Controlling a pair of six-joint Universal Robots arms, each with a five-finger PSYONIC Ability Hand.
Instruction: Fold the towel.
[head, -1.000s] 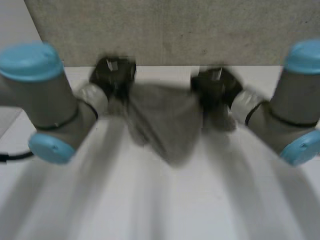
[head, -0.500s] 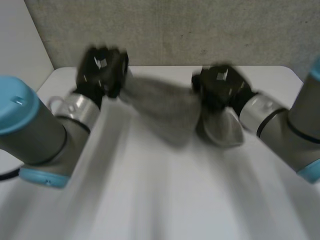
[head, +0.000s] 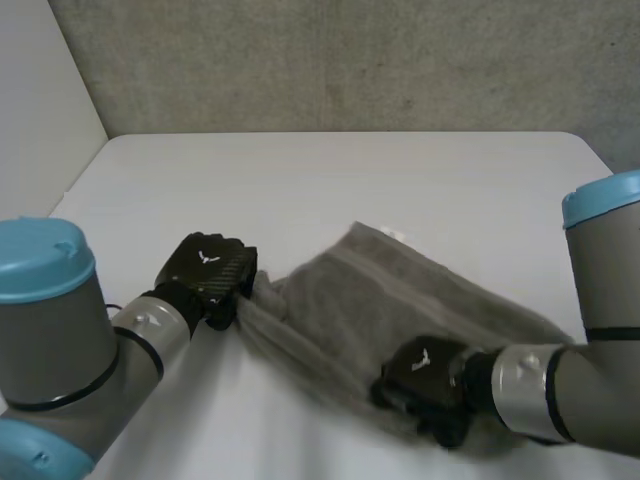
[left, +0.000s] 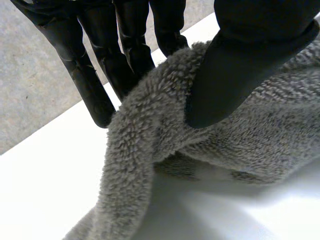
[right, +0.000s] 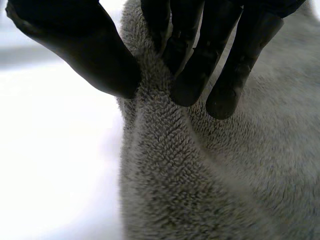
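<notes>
A grey fluffy towel lies folded on the white table, slanting from the middle toward the near right. My left hand is shut on the towel's left corner; in the left wrist view its thumb pinches the cloth against the fingers. My right hand is shut on the towel's near edge. In the right wrist view the thumb and fingers pinch a ridge of the towel.
A grey wall runs behind the table's far edge. A white panel stands at the far left. Bare table lies beyond the towel and on its left.
Both hands have come down from the far side of the table toward me, bringing the hanging towel with them and laying it flat on the table.
</notes>
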